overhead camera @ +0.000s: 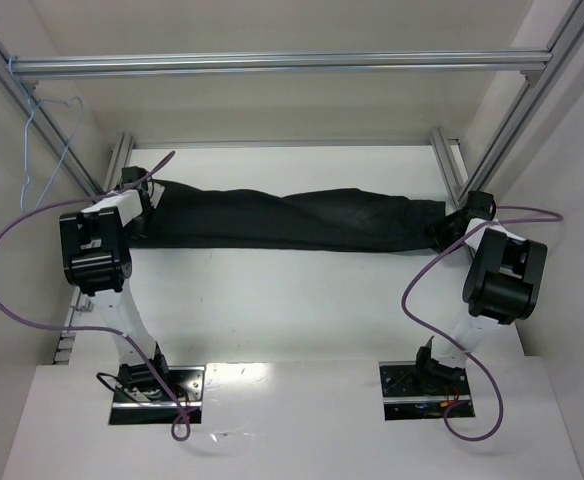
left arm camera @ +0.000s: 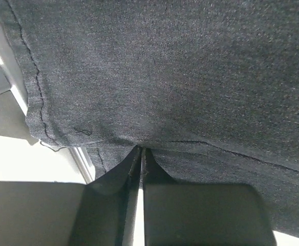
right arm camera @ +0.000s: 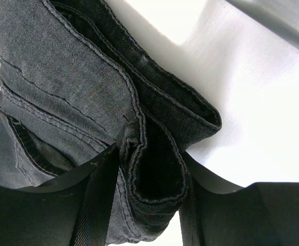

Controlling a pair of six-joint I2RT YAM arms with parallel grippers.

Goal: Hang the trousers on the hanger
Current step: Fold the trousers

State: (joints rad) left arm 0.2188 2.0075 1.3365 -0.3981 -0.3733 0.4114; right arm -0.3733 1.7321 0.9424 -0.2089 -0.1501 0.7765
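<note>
Black trousers (overhead camera: 292, 220) stretch lengthwise, left to right, across the table (overhead camera: 272, 300).

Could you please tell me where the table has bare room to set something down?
The widest bare patch of table lies between the trousers and the two arm bases. A narrower strip runs between the trousers and the table's far edge. It is crowded at both ends, where the left end effector and right end effector grip the cloth.
</note>
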